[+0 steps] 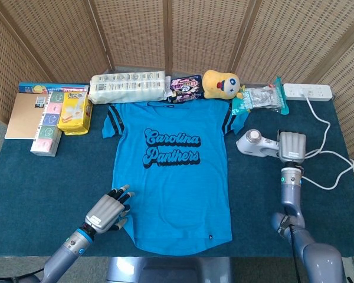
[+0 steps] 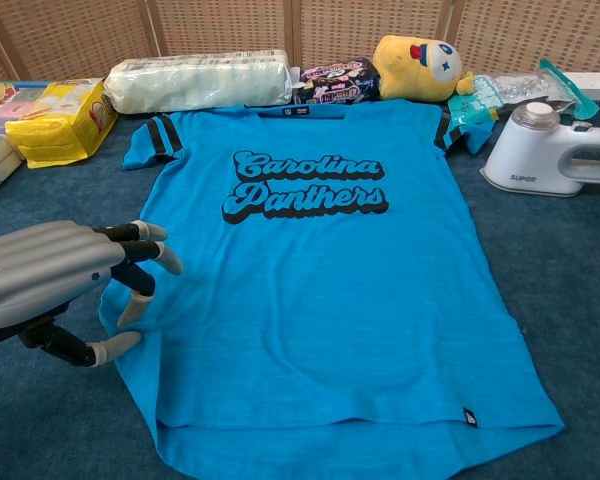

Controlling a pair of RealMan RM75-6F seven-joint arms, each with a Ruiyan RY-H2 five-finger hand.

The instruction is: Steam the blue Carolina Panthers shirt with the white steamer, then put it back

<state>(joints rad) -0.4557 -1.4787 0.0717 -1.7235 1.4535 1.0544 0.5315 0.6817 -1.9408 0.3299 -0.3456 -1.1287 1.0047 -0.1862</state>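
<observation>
- One shirt (image 1: 171, 174) in front of me.
- One steamer (image 1: 256, 143).
- One plush toy (image 1: 219, 83).
- One power strip (image 1: 307, 91).
- One yellow pack (image 1: 74, 111).
- One long white pack (image 1: 128, 87).
- My two hands: left (image 1: 109, 211), right (image 1: 289, 146).
</observation>
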